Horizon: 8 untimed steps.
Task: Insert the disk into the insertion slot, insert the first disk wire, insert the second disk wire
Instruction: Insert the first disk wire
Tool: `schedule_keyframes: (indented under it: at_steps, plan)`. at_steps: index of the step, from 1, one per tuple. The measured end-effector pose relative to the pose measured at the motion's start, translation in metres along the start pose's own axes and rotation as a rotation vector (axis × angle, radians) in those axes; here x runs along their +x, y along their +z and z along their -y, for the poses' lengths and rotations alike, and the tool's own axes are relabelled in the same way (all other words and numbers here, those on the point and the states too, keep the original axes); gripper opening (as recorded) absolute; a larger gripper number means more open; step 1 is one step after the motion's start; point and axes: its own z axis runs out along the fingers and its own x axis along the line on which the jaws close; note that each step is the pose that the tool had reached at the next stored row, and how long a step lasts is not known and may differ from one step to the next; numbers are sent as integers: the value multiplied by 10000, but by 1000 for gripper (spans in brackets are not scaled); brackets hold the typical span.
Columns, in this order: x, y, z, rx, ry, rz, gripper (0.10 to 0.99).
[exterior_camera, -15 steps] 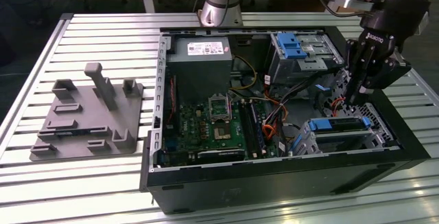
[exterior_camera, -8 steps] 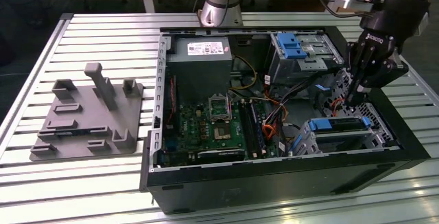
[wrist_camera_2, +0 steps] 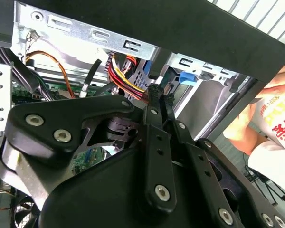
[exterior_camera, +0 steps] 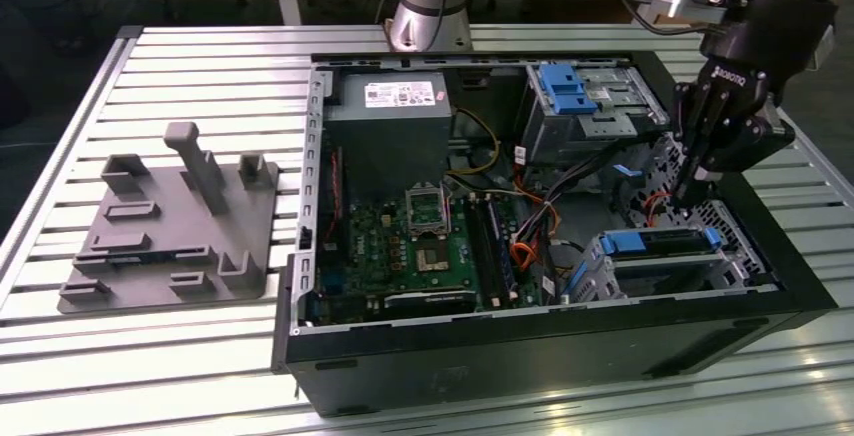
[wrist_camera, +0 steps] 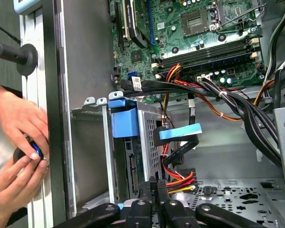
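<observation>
Blue-edged disk (exterior_camera: 661, 242) (silver perforated insertion slot (exterior_camera: 681, 274))

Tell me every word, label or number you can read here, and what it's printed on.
Nothing reads clearly enough to quote.
White label on the power supply: too small.
White lettering on the arm: too small.
Red print on the white wrapper: blurred, cut off.
White tag on a cable: too small.

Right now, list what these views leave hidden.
Exterior view: the insertion slot covers the disk except its blue-framed edge.
Both wrist views: the red-and-yellow wire ends behind the end effector; its plug is covered.
First wrist view: a person's hands are cut off by the edge.
</observation>
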Motion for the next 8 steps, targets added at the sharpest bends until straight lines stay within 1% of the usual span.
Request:
schedule_keyframes:
  at_steps: [2, 3, 4, 5, 8]
  plan:
    - [1, 1, -13, 64, 21, -85, 165]
    - [1, 3, -17, 95, 19, -155, 165]
    - [2, 3, -19, 121, 5, -205, 165]
    - [2, 2, -22, 148, -26, -231, 165]
    - [3, 3, -32, 238, -124, -232, 165]
